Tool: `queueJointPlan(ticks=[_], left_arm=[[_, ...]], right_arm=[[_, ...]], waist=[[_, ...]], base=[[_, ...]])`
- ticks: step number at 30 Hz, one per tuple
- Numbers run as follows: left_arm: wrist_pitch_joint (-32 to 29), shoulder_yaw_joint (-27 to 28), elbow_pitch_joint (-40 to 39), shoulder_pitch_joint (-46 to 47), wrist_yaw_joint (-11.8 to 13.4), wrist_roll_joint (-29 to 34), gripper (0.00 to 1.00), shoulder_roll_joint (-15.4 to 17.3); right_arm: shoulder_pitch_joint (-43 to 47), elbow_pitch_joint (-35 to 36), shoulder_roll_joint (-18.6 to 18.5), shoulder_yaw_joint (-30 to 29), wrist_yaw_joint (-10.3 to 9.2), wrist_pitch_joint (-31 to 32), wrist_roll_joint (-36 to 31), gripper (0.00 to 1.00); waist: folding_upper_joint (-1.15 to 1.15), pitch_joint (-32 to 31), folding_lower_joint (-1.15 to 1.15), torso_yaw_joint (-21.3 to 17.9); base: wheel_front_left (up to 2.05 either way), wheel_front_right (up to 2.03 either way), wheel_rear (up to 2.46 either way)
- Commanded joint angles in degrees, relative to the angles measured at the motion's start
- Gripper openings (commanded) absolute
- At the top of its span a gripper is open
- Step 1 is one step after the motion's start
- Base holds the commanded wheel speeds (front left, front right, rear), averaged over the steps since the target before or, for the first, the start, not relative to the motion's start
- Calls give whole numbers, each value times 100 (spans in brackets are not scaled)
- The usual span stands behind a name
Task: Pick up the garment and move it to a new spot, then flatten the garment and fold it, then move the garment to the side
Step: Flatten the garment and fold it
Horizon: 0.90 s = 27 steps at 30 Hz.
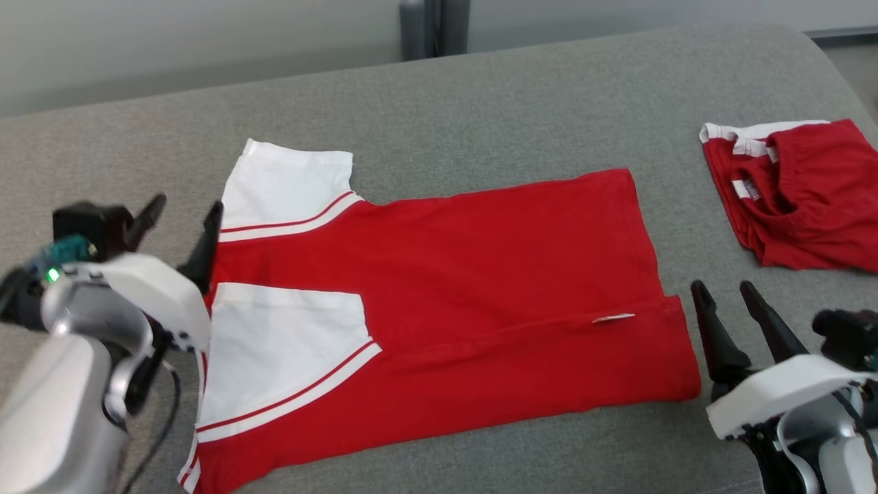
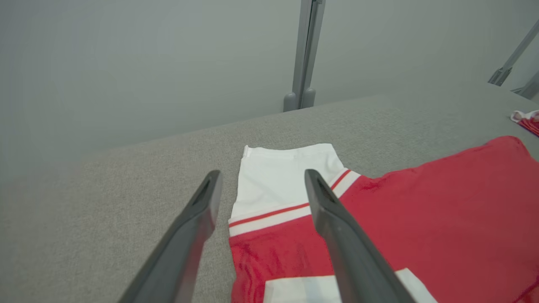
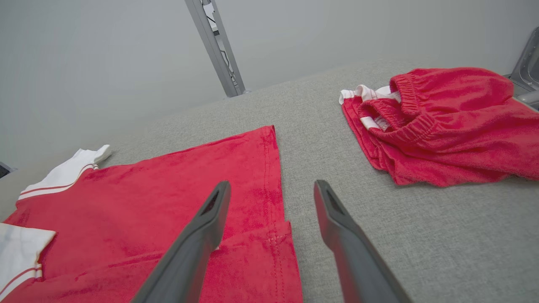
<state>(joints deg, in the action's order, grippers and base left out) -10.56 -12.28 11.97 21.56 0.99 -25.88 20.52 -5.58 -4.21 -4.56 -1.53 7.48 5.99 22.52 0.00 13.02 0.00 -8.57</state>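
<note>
Head view: my left gripper [image 1: 189, 203] and right gripper [image 1: 721, 285] both stand agape, empty, flanking the red-and-white garment [image 1: 446, 274] lying partly folded on the grey surface [image 1: 480, 103].

Bare grey surface [image 1: 679, 206] between red shirt [image 1: 480, 274] and crumpled red shorts [image 1: 809, 199]

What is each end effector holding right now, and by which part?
Nothing. The left end effector and right end effector both stand open at opposite ends of the red-and-white shirt, gripping no cloth.

Lab-like room: grey padded table [image 1: 480, 89], bare wall [image 1: 171, 48], metal post [image 1: 433, 27].
</note>
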Motion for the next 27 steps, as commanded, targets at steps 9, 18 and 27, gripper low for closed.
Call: queueJointPlan(ticks=[9,18,27], left_arm=[[-1379,-311,1121,2072,-685,-125,100,605],[-2040,-450,1827,2776,-715,-199,100,794],[-2271,-384,2482,3160,-408,-40,100,1071]], right_arm=[[-1055,-338,-207,879,3,-224,210,100],[-1567,-615,-289,1275,3,-440,400,100],[-1999,-802,-331,1634,3,-625,582,100]], waist=[[0,835,0,-747],[0,1110,0,-1055],[0,1403,0,-1340]], base=[[0,0,0],[0,0,0],[0,0,0]])
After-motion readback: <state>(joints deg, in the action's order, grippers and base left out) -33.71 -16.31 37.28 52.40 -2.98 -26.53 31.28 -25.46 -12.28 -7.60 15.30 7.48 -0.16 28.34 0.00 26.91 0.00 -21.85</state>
